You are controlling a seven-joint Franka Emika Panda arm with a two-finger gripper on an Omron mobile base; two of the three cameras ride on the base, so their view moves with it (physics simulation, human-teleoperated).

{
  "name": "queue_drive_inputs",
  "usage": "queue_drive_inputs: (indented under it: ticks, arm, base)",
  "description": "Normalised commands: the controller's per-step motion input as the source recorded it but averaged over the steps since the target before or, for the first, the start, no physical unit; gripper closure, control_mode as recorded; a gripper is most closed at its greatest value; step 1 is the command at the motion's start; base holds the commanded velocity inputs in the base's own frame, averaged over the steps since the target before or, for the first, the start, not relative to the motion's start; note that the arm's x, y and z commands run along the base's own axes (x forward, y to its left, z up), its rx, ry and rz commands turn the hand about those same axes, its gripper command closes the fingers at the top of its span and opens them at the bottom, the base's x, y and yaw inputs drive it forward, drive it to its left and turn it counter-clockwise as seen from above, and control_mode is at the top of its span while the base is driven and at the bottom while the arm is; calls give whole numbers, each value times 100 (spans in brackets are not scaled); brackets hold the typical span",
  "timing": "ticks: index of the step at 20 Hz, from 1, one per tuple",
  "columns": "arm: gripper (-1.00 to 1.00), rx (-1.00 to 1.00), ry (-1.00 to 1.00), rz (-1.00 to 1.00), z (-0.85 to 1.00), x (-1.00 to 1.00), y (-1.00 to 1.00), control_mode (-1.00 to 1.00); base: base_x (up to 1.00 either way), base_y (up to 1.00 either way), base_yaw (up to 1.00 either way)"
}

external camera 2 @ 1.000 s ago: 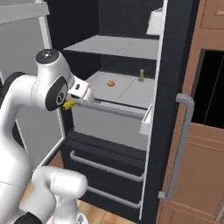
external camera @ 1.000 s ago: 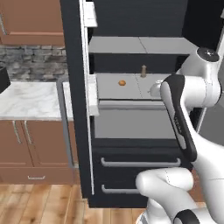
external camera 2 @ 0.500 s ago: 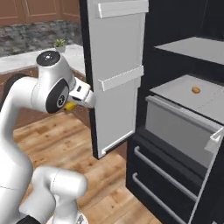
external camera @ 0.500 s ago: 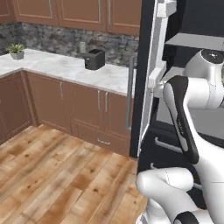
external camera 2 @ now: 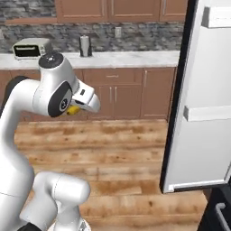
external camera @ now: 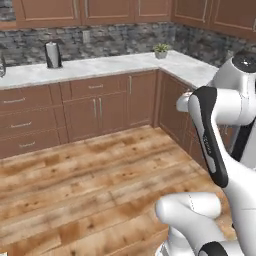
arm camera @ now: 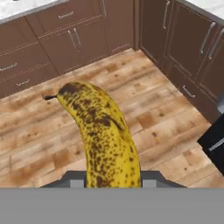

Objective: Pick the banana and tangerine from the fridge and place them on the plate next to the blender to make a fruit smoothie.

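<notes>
Banana (arm camera: 103, 135) — curved, yellow, brown-speckled — sat clenched in my fingers, carried high over the wooden floor (arm camera: 131, 100), I judged, to clear the black fridge's white-lined door (external camera 2: 203, 90).

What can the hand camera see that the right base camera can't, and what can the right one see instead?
Hand view: the whole spotted banana up close, held in the shut gripper, above the wooden floor.

Right base view: the fridge door standing open, a toaster oven on the counter, and the robot's white arm.

Both: the banana, just a yellow bit in the right base view, brown cabinets and the wooden floor.
</notes>
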Motion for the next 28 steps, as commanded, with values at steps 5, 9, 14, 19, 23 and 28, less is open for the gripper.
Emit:
queue_drive_inputs:
  ticks: [5, 9, 14, 19, 23, 28]
  arm:
    - [100, 0, 0, 0, 0, 0, 0, 100]
    - [100, 0, 0, 0, 0, 0, 0, 100]
    - [100, 0, 0, 0, 0, 0, 0, 100]
    - [100, 0, 0, 0, 0, 0, 0, 100]
    - [100, 0, 0, 0, 0, 0, 0, 100]
    - [100, 0, 0, 0, 0, 0, 0, 100]
  base:
    - [-5, 8, 100]
    - [-3, 8, 100]
    - [0, 0, 100]
    - [0, 2, 100]
    - [9, 1, 97]
    - [41, -21, 43]
